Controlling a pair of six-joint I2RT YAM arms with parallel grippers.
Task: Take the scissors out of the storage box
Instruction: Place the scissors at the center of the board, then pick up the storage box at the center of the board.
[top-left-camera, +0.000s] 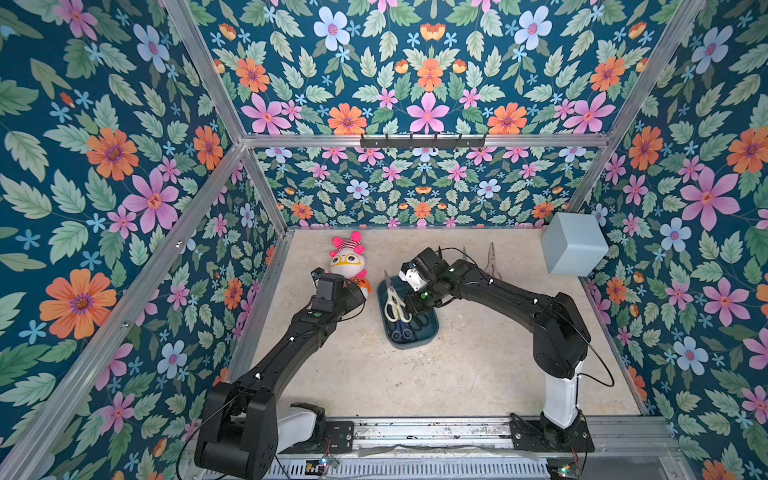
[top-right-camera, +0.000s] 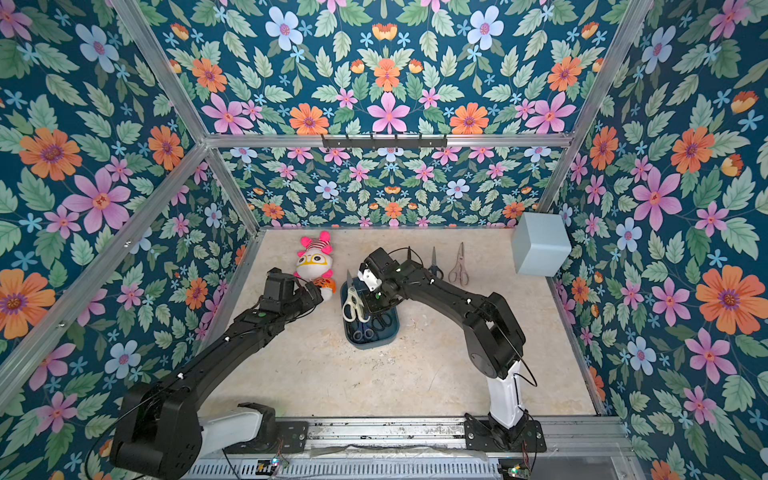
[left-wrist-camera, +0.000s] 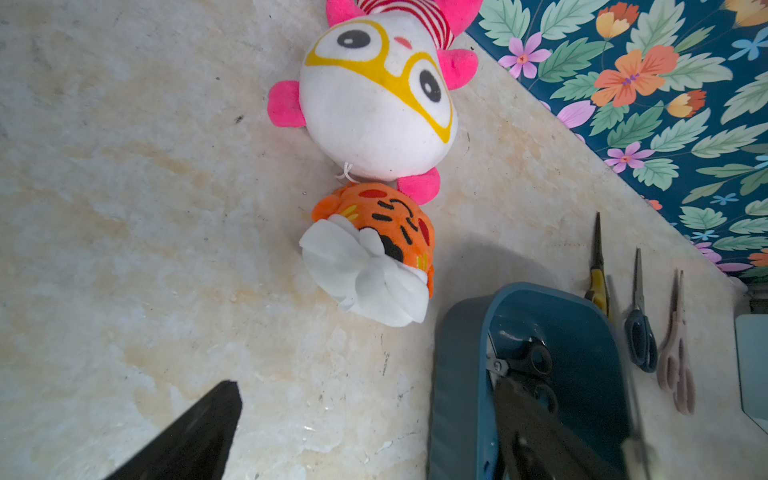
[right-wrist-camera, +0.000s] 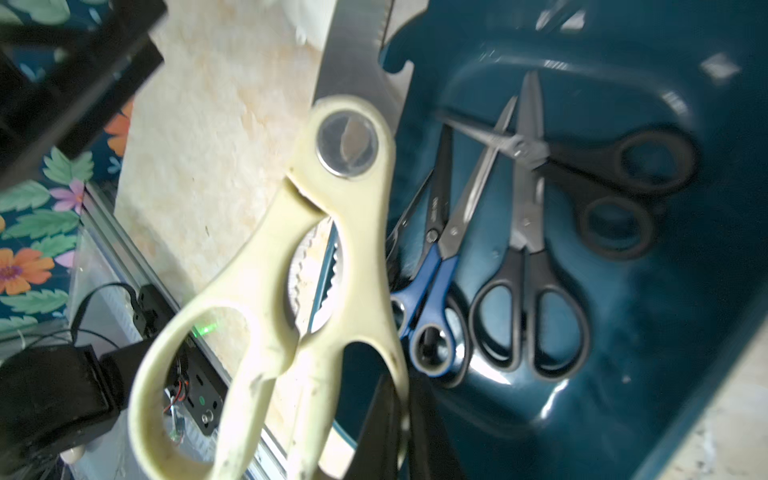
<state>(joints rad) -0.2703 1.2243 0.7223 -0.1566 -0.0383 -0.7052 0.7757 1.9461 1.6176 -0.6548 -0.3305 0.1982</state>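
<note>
The dark teal storage box (top-left-camera: 428, 332) (top-right-camera: 390, 332) lies mid-table. My right gripper (top-left-camera: 409, 303) (right-wrist-camera: 401, 399) is shut on one handle loop of the cream scissors (top-left-camera: 394, 305) (right-wrist-camera: 332, 249). Those scissors hang over the box's left side, their blade reaching past its rim. Blue-handled scissors (right-wrist-camera: 432, 291) and three black pairs (right-wrist-camera: 528, 299) (right-wrist-camera: 615, 183) lie in the box (right-wrist-camera: 665, 374). Yellow-black (left-wrist-camera: 597, 270), navy (left-wrist-camera: 640, 328) and pale pink scissors (left-wrist-camera: 677, 357) (top-right-camera: 459, 266) lie on the table behind it. My left gripper (top-left-camera: 358, 292) (left-wrist-camera: 365, 436) is open and empty beside the box (left-wrist-camera: 457, 374).
A white and pink plush toy (top-left-camera: 348, 259) (left-wrist-camera: 374, 95) and a small orange plush (left-wrist-camera: 374, 245) lie just beyond the left gripper. A pale grey-blue cube (top-left-camera: 573, 245) stands at the back right corner. Floral walls enclose the table on three sides.
</note>
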